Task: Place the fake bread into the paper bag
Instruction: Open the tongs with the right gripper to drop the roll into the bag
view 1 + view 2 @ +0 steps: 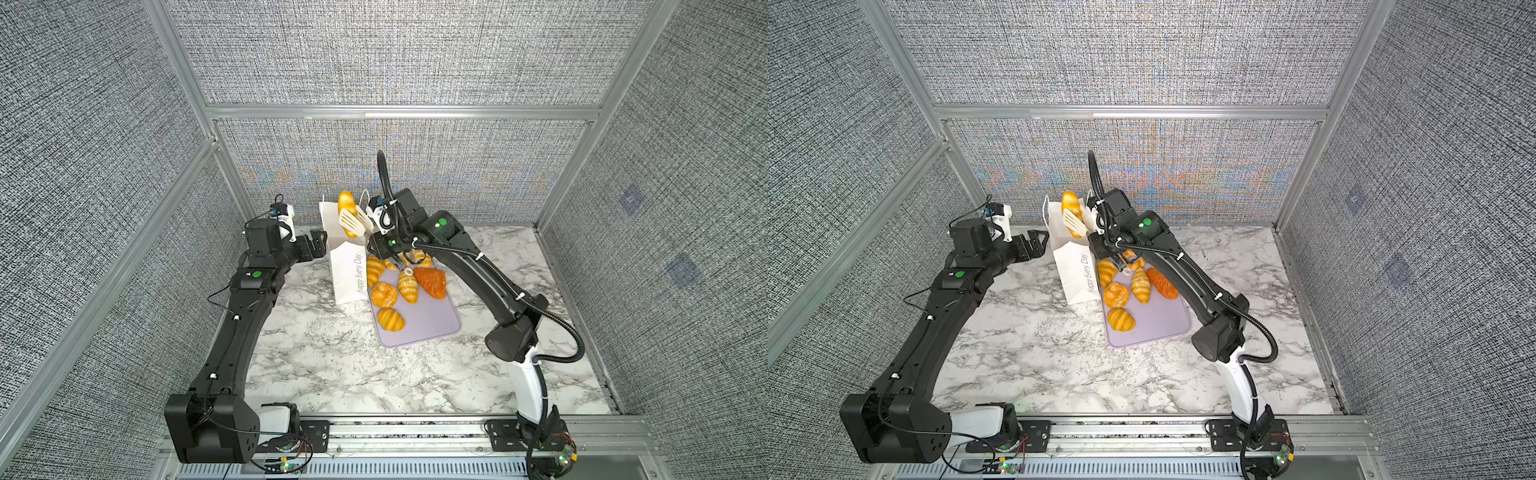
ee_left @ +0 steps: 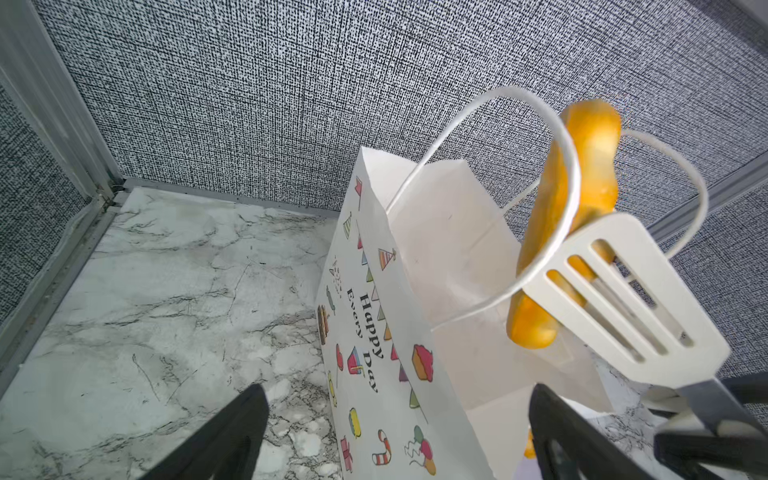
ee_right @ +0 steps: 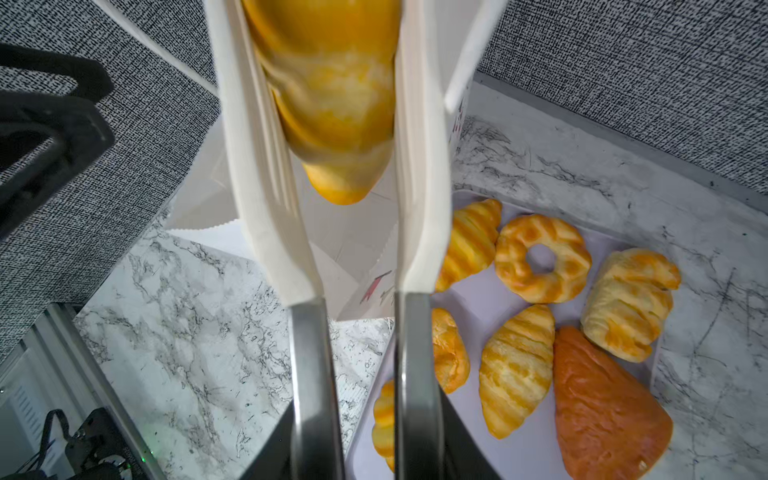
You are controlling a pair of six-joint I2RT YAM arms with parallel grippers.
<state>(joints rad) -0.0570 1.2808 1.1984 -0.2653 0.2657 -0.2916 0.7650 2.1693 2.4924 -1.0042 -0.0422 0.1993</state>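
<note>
Right wrist view: long yellow roll (image 3: pixel 332 104) sits btwn the two white blades of the tongs (image 3: pixel 266 187). It looks a bit blurry. It hangs over the open mouth of the bag (image 3: pixel 357 253), low tip pointing down at the hole. Can't tell if the tip is past the rim.

In both top views the roll (image 1: pixel 345 203) (image 1: pixel 1070 203) is at the bag's 12 o'clock end, up high. The bag (image 1: pixel 347 270) (image 1: pixel 1075 270) is white and stands up on the table (image 1: pixel 332 365), w/ "Happy Every Day" on its side. Left wrist view shows small party pics on the bag (image 2: pixel 374 332) too. Both string handles (image 2: pixel 513 89) stick up, and one loop goes across the front of the roll (image 2: pixel 594 145).

At the bag's 4 o'clock, just beside it, lies a pale purple tray (image 1: pixel 432 328). Seven more breads (image 3: pixel 517 370) lie on it: striped ones, a ring (image 3: pixel 542 257), a swirl bun (image 1: pixel 384 294) and a brown one (image 1: pixel 431 282) at the tray's 1 o'clock.

R gripper (image 1: pixel 374 243) is clamped on the tongs' metal arms, at the bag's 2 o'clock, over the tray's far end. L gripper (image 1: pixel 318 244) has its jaws spread wide w/ nothing in them. It is at the bag's 9 o'clock, just beside the bag. Can't tell if it touches.
</note>
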